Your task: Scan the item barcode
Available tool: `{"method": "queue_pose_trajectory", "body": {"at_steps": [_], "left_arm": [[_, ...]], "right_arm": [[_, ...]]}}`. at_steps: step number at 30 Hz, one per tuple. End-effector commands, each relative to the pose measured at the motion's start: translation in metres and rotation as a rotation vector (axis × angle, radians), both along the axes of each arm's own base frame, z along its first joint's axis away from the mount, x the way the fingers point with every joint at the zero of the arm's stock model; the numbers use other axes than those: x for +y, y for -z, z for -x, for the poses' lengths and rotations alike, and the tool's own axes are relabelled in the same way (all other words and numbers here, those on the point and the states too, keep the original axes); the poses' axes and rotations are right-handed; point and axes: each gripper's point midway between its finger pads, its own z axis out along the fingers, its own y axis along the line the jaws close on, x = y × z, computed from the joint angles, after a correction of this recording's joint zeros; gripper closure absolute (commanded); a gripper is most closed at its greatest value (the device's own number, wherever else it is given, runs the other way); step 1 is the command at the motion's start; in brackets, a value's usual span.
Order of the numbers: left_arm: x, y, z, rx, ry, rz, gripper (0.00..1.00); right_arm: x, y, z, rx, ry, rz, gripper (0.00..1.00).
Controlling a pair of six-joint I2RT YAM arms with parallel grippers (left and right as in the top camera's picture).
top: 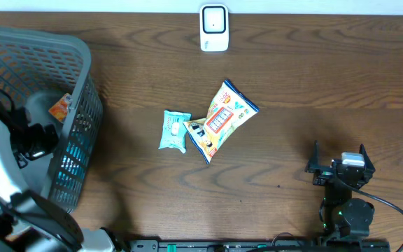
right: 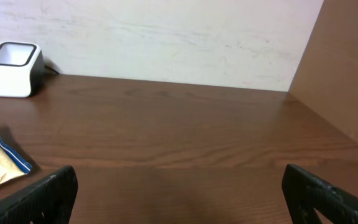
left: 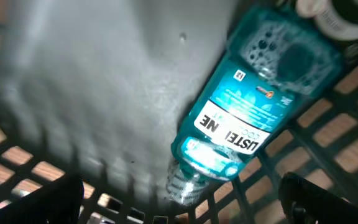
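Note:
A blue Listerine mouthwash bottle (left: pixel 253 99) lies on the floor of the grey basket (top: pixel 82 63), its clear cap (left: pixel 188 183) pointing toward my left wrist camera. My left gripper (left: pixel 182 202) hangs open inside the basket just short of the cap, one finger on each side, touching nothing. The white barcode scanner (top: pixel 214 28) stands at the table's far edge, also in the right wrist view as the scanner (right: pixel 11 68). My right gripper (top: pixel 339 150) rests open at the near right of the table, and the right gripper (right: pixel 179 193) has only bare wood between its fingers.
A yellow snack bag (top: pixel 222 119) and a small light-blue packet (top: pixel 174 130) lie mid-table. An orange packet (top: pixel 60 106) sits in the basket. A white-rimmed object (left: pixel 328 12) lies beyond the bottle. A cardboard wall (right: pixel 347 68) stands right of the table.

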Motion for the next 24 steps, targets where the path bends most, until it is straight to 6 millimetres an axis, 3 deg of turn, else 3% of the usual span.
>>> {"method": "queue_pose_trajectory", "body": {"at_steps": [1, 15, 24], "left_arm": [[-0.004, 0.018, 0.002, 0.044, 0.07, 0.05, 0.02], [-0.046, 0.079, -0.001, 0.123, 0.327, 0.239, 0.02], [-0.048, 0.111, -0.009, 0.077, 0.335, 0.219, 0.02]], "right_arm": [[0.001, 0.0, 0.0, 0.0, -0.006, 0.007, 0.01], [0.001, 0.0, 0.0, -0.001, -0.006, 0.007, 0.01], [0.001, 0.0, 0.0, -0.001, -0.006, 0.006, 0.01]]}}
